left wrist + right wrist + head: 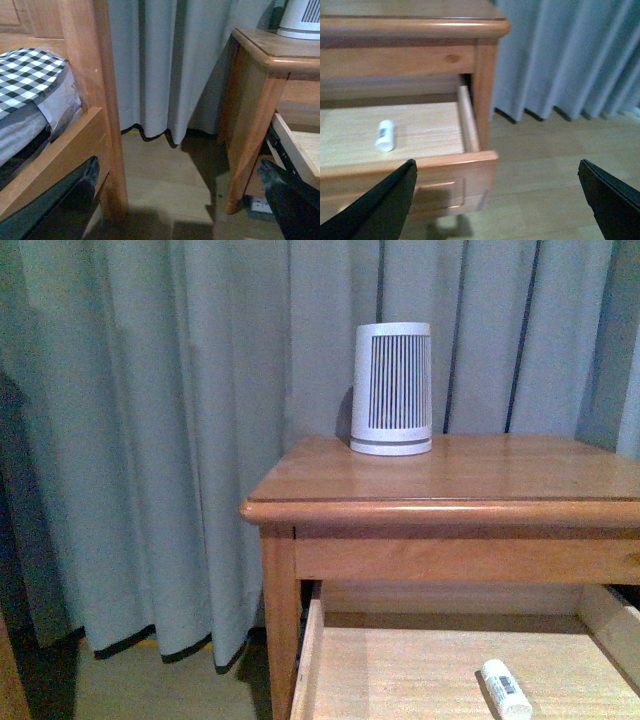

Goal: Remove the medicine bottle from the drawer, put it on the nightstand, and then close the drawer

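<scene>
Bottle: 1, the medicine bottle, lying on its side on the drawer floor, toward the R front, touching no wall. Not picked up yet.
Drawer: 1 in view, pulled out; nothing else inside that I can see.
Nightstand: 1; top is bare wood apart from 1 white slatted device at the back.
R gripper: fingers wide apart, holding nothing, out in front of the drawer's R front corner, bottle off to one side of it.
L gripper: fingers also spread, holding nothing, low beside the nightstand, facing the curtain and bed frame.
Risk 1: bottle is round and on its side. I reckon a one-sided touch rolls it away before I pinch.
Risk 2: little room under the top rail; coming in too high could knock the R wrist on it.
Risk 3: setting down too near the device could nudge it, and a narrow bottle tips easily.
Risk 4: an off-centre push may skew the drawer so it jams.
</scene>
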Robot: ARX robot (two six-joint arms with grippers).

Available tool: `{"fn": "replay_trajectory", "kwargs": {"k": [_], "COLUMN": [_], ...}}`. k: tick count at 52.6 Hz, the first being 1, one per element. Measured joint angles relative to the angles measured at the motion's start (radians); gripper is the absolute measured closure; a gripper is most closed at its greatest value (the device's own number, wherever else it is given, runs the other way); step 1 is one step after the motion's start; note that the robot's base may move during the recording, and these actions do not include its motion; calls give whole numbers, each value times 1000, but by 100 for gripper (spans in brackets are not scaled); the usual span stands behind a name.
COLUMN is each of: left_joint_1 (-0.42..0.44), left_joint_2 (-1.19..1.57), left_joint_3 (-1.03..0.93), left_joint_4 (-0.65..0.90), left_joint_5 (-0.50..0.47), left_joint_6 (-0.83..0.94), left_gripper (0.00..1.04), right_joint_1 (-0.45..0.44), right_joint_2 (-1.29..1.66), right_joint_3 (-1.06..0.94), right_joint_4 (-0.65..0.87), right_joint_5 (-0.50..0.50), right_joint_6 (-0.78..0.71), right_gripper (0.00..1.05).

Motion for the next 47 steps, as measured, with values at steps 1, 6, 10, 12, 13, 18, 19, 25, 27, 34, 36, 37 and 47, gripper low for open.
{"fn": "replay_trajectory", "kwargs": {"k": [1, 6, 10, 12, 13, 18, 19, 25, 27, 34, 36, 37, 47], "left_joint_1": [0, 0, 0, 0, 0, 0, 0, 0, 0, 0, 0, 0, 0], "left_joint_2": [0, 0, 0, 0, 0, 0, 0, 0, 0, 0, 0, 0, 0], "left_joint_3": [0, 0, 0, 0, 0, 0, 0, 0, 0, 0, 0, 0, 0], "left_joint_4": [0, 0, 0, 0, 0, 0, 0, 0, 0, 0, 0, 0, 0], "left_joint_5": [1, 0, 0, 0, 0, 0, 0, 1, 0, 0, 0, 0, 1], "left_joint_6": [0, 0, 0, 0, 0, 0, 0, 0, 0, 0, 0, 0, 0], "left_gripper": [7, 7, 7, 7, 7, 7, 7, 7, 7, 7, 7, 7, 7], "right_joint_1": [-2, -2, -1, -1, -1, -2, -2, 0, 0, 3, 4, 6, 23], "right_joint_2": [61, 278, 454, 586, 621, 881, 922, 1126, 1162, 1326, 1356, 1375, 1490], "right_joint_3": [24, 146, 262, 357, 383, 567, 594, 714, 731, 803, 815, 823, 855], "right_joint_4": [37, 131, 158, 133, 119, 17, 13, 7, 12, 17, 17, 17, 58], "right_joint_5": [12, -36, -82, -133, -150, -244, -251, -273, -279, -314, -314, -312, -299], "right_joint_6": [7, 24, 40, 60, 68, 111, 114, 131, 137, 177, 184, 187, 196], "right_gripper": [7, 7, 7, 7, 7, 7, 7, 7, 7, 7, 7, 7, 7]}}
